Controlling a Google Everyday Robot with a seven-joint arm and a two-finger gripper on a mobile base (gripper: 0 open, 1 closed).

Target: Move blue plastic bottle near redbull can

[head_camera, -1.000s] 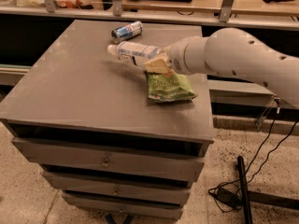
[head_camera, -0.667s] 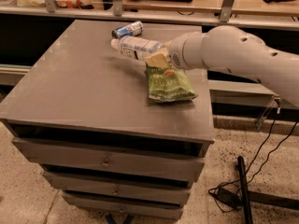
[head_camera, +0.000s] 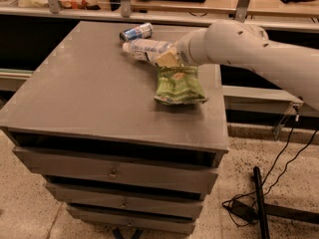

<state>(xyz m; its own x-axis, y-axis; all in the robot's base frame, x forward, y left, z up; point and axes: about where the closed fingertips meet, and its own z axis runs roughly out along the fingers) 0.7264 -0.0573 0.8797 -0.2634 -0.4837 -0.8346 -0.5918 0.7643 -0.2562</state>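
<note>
Grey cabinet (head_camera: 89, 93) is filling the frame centre, and everything relevant is sitting on its far top, upper centre of the frame.

White arm (head_camera: 259, 54) is reaching in from the right edge toward upper centre.

Green chip bag (head_camera: 180, 85) is lying flat just below the arm's tip and isn't part of the job.

Blue plastic bottle (head_camera: 145, 49) is lying on its side at upper centre. Its long axis is running left-right with a slight tilt, white cap pointing left and base end pointing right into the tool.

Redbull can (head_camera: 135, 32) is lying on its side just above-left of the bottle, near the cap end. I can't tell whether they're touching, but they look just apart.

Gripper (head_camera: 168, 59) is sitting at the bottle's base end, right above the top edge of the bag. It's looking closed on that end, with one cream pad showing against the plastic.

Key relation: the can is lying up-left of the tool, roughly along the bottle's own axis. The cap is leading toward the can, so any remaining travel would be short and cap-first. My read is the task is near done. The risk is the cap nudging the can and rolling it.
</note>
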